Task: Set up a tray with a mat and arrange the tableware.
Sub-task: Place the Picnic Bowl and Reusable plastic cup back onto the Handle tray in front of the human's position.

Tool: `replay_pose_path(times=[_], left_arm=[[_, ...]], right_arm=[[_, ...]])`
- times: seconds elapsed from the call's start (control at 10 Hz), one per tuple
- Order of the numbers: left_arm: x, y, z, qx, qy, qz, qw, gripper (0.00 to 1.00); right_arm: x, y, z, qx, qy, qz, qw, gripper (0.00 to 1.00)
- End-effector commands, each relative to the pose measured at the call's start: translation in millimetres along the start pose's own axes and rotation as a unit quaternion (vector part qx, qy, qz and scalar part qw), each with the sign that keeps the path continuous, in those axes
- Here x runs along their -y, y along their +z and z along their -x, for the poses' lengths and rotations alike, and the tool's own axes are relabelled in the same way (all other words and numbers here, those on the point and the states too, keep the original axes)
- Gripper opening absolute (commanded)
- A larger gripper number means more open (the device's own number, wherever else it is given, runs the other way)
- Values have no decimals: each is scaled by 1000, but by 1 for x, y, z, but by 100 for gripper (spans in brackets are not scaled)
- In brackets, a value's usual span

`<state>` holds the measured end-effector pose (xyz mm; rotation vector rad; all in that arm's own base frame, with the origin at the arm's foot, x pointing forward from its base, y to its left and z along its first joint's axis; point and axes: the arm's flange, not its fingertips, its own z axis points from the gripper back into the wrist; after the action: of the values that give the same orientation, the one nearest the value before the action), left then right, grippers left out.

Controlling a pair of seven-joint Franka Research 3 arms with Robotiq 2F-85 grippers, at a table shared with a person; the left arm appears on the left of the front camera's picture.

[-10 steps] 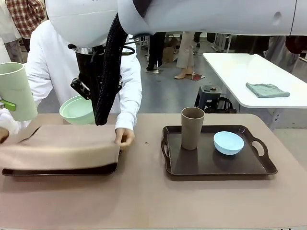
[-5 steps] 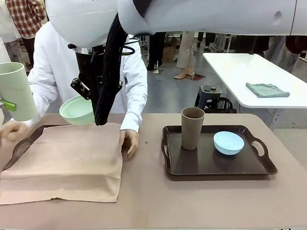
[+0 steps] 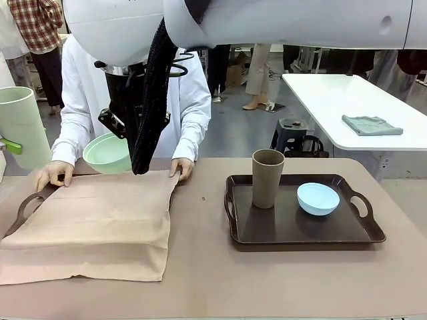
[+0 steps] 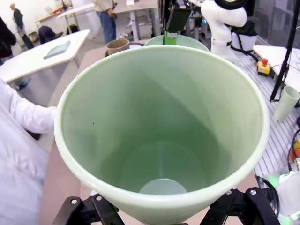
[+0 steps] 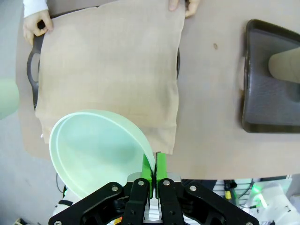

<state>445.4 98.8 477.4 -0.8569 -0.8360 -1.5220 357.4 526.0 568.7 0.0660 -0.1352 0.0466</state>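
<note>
Right pincer is clamped on the rim of the mint bowl, held above the mat. Left pincer looks clamped on the mint tumbler, also aloft; the contact is mostly off frame. Step in hand: mat laying. It covers the left tray and overhangs onto the surface. Person's hands pin the far corners. You should wait for the hands to clear, then lower both onto the mat.
</note>
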Motion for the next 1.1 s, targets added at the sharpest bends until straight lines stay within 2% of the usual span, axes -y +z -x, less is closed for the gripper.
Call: replay_pose_path(times=[0.0, 1.0], left_arm=[[-1, 2, -2, -1, -3, 1, 1000, 25], [-1, 2, -2, -1, -3, 1, 1000, 25]], right_arm=[[0, 0, 1, 0, 0, 2, 1000, 0], [0, 0, 1, 0, 0, 2, 1000, 0]])
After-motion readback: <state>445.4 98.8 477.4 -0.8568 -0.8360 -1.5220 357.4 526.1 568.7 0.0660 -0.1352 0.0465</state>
